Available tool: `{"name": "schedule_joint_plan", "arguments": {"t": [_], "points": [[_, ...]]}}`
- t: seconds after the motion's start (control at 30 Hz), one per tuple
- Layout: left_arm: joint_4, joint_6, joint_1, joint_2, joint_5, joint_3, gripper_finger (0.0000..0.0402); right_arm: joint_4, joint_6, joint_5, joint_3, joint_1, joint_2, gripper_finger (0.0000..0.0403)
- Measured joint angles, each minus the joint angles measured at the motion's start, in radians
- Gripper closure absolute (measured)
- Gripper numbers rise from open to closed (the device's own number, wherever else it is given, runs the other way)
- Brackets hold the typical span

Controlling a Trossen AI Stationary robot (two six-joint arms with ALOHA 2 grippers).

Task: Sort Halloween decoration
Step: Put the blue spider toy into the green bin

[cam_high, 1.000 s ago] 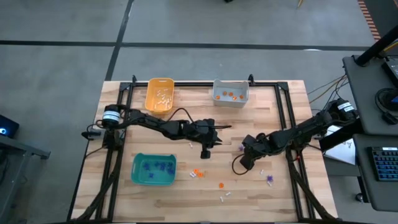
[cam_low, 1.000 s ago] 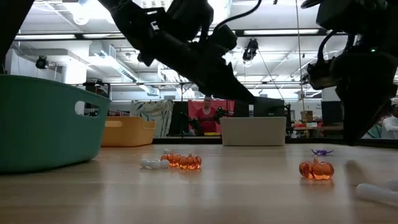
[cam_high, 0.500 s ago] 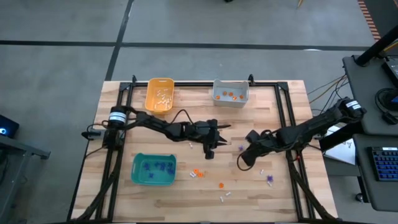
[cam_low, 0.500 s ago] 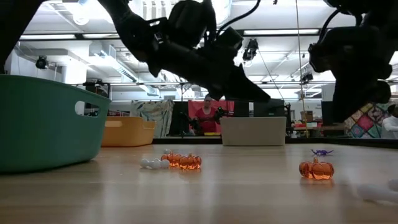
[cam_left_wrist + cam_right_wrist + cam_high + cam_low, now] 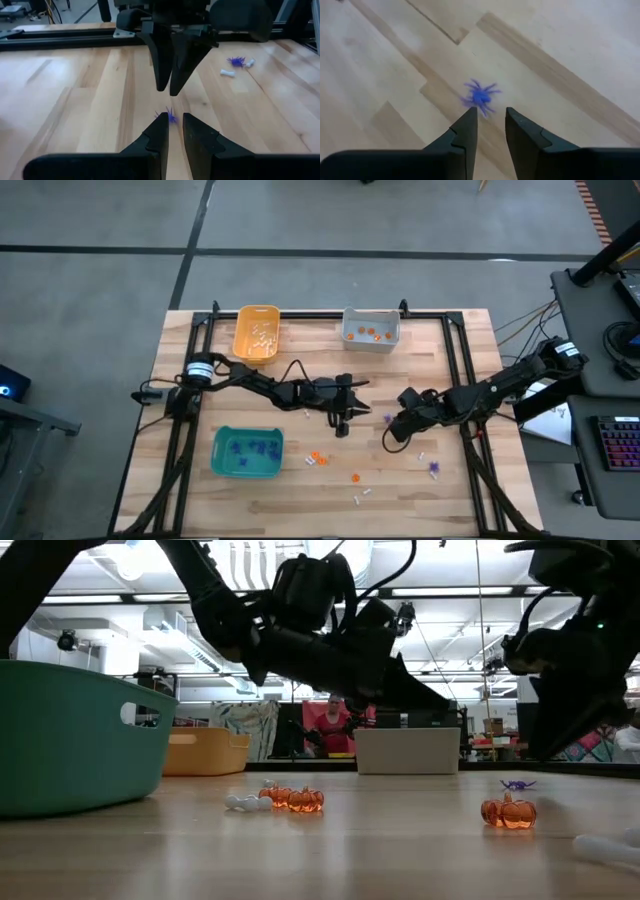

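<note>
Two purple spiky trinkets lie loose on the table (image 5: 250, 510): one (image 5: 480, 95) just at three o'clock from its centre, the other (image 5: 433, 468) toward four o'clock. Three orange pumpkins (image 5: 508, 811) sit at about six, along with a few small white pieces (image 5: 362, 496) too tiny to count surely. The left gripper (image 5: 343, 426) and right gripper (image 5: 487, 112) face each other over the central purple one, each with its fingers slightly parted and holding nothing. The contents of the teal bin (image 5: 247, 470) at eight, the orange-yellow bin (image 5: 240, 340) at eleven and the grey bin (image 5: 371, 346) at one are hard to make out.
</note>
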Motion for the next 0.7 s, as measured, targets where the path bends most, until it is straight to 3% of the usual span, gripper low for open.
{"name": "schedule_joint_plan", "arguments": {"t": [0.3,0.5,0.7], "points": [[0.005,-0.001,0.000,0.002,0.000,0.000,0.0364,0.144,0.017,0.084,-0.067,-0.002,0.002,0.0332],[0.005,-0.001,0.000,0.002,0.000,0.000,0.0364,0.151,0.068,0.086,-0.099,-0.003,0.002,0.0332],[0.002,-0.001,0.000,0.002,0.000,0.000,0.0364,0.308,0.056,0.095,-0.155,-0.002,0.002,0.0332]]}}
